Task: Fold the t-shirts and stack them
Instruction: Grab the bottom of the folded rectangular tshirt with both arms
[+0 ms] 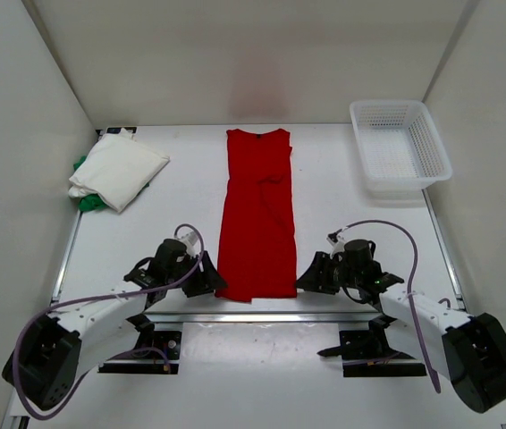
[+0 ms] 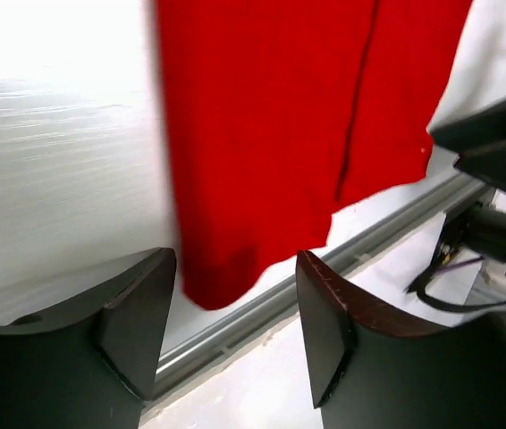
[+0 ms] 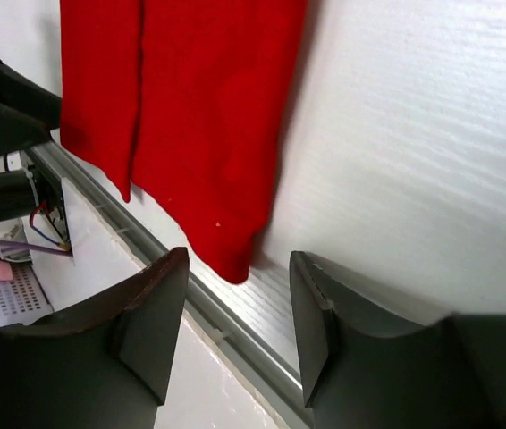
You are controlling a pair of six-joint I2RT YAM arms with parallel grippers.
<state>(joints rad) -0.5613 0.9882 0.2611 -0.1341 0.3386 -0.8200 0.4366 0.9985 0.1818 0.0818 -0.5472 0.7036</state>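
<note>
Red t-shirt (image 1: 256,214): long folded strip at centre of table (image 1: 181,223), long axis running from near hem toward far side. Flanked at near hem corners by left gripper (image 1: 210,281) and right gripper (image 1: 310,275), equally close, jaws parted, gripping nothing. Parked far left: white t-shirt (image 1: 119,170) atop green t-shirt (image 1: 88,203).

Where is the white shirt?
In the top view, the white shirt lies folded far back on the left, on top of the green shirt, left of the red shirt.
</note>
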